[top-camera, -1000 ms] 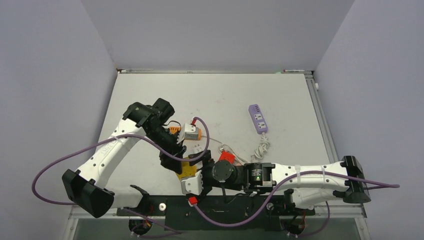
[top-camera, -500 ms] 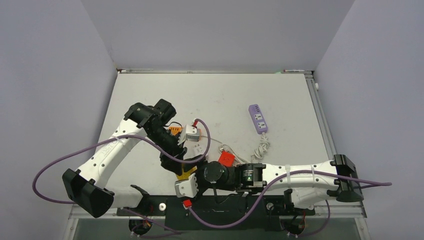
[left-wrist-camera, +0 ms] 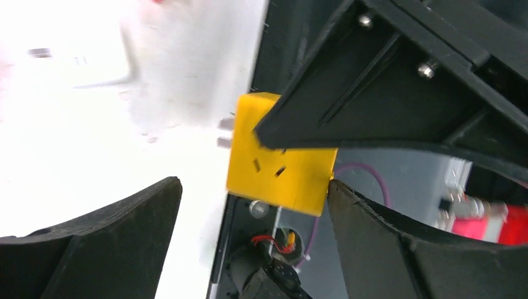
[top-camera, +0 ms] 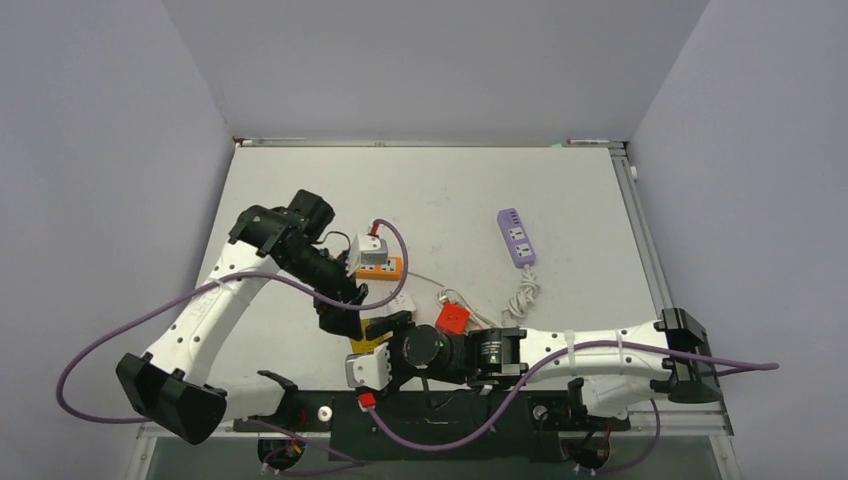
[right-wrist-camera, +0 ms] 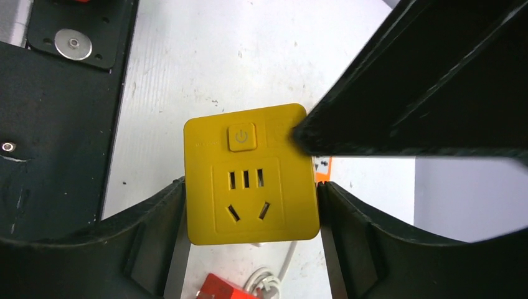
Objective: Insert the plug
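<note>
Clamping the yellow plug cube [right-wrist-camera: 249, 187] by both sides near the table's [top-camera: 450, 190] six o'clock edge, the right gripper [right-wrist-camera: 251, 193] holds it while the left gripper [left-wrist-camera: 253, 185] straddles it, jaws apart, with the purple power strip [top-camera: 517, 237] at two o'clock.

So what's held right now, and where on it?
Right gripper pinches the yellow socket cube by its two opposite side faces; left gripper is open, gripping nothing.

Left arm [top-camera: 215, 300] and right arm [top-camera: 600, 350] meet (left jaws spread, right jaws clamped).
</note>
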`<state>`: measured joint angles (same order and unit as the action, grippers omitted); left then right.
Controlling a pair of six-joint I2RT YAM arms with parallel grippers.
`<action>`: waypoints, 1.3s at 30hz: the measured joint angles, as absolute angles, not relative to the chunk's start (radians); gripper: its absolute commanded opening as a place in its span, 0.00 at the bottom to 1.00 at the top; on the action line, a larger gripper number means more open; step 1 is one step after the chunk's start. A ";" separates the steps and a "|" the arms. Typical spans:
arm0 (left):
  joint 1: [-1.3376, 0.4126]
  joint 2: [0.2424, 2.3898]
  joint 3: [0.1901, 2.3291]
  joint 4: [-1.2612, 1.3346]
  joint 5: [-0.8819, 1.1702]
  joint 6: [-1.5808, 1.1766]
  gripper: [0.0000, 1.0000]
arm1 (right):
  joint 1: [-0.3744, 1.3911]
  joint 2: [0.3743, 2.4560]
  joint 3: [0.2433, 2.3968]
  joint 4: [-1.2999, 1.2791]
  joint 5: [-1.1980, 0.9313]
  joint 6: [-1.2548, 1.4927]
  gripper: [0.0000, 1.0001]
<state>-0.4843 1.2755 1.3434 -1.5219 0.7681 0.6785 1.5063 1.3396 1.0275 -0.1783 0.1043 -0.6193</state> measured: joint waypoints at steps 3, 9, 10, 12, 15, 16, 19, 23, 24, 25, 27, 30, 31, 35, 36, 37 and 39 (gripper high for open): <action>-0.407 1.225 1.344 -1.436 0.748 0.627 0.96 | 1.499 1.325 0.989 -0.159 0.131 -0.567 0.15; -0.233 1.103 1.341 -1.215 0.738 0.520 0.96 | 1.413 1.282 0.929 -0.150 0.136 -0.411 0.05; -0.215 1.079 1.332 -1.167 0.738 0.501 0.96 | 1.380 1.282 0.933 -0.147 0.131 -0.371 0.05; -0.191 1.020 1.296 -1.079 0.737 0.477 0.96 | 1.297 1.283 0.950 -0.148 0.120 -0.271 0.05; -0.185 0.914 1.211 -0.967 0.729 0.455 0.96 | 1.139 1.303 1.026 -0.152 0.077 -0.084 0.05; -0.185 0.878 1.179 -0.937 0.727 0.455 0.96 | 1.095 1.318 1.063 -0.152 0.065 -0.023 0.05; -0.185 0.799 1.099 -0.874 0.721 0.459 0.96 | 1.010 1.380 1.179 -0.151 0.035 0.151 0.05; -0.185 0.731 1.000 -0.759 0.719 0.459 0.96 | 0.997 1.443 1.253 -0.142 -0.013 0.348 0.05; -0.185 0.720 0.978 -0.738 0.718 0.457 0.96 | 0.998 1.451 1.256 -0.138 -0.025 0.382 0.05; -0.187 0.697 0.939 -0.685 0.707 0.450 0.96 | 1.001 1.463 1.256 -0.133 -0.041 0.434 0.05; -0.189 0.656 0.873 -0.598 0.679 0.429 0.96 | 1.003 1.480 1.256 -0.126 -0.069 0.508 0.05; -0.192 0.605 0.806 -0.487 0.650 0.417 0.96 | 1.003 1.487 1.242 -0.087 -0.107 0.606 0.05; -0.193 0.592 0.795 -0.462 0.646 0.414 0.96 | 1.003 1.486 1.235 -0.063 -0.118 0.635 0.05; -0.197 0.572 0.790 -0.408 0.650 0.416 0.96 | 1.010 1.486 1.212 0.016 -0.145 0.722 0.05; -0.197 0.570 0.790 -0.400 0.656 0.419 0.96 | 1.014 1.486 1.209 0.027 -0.146 0.735 0.05; -0.197 0.570 0.790 -0.397 0.659 0.420 0.96 | 1.018 1.486 1.209 0.035 -0.147 0.747 0.05; -0.197 0.572 0.790 -0.390 0.665 0.421 0.96 | 1.032 1.486 1.209 0.057 -0.147 0.764 0.05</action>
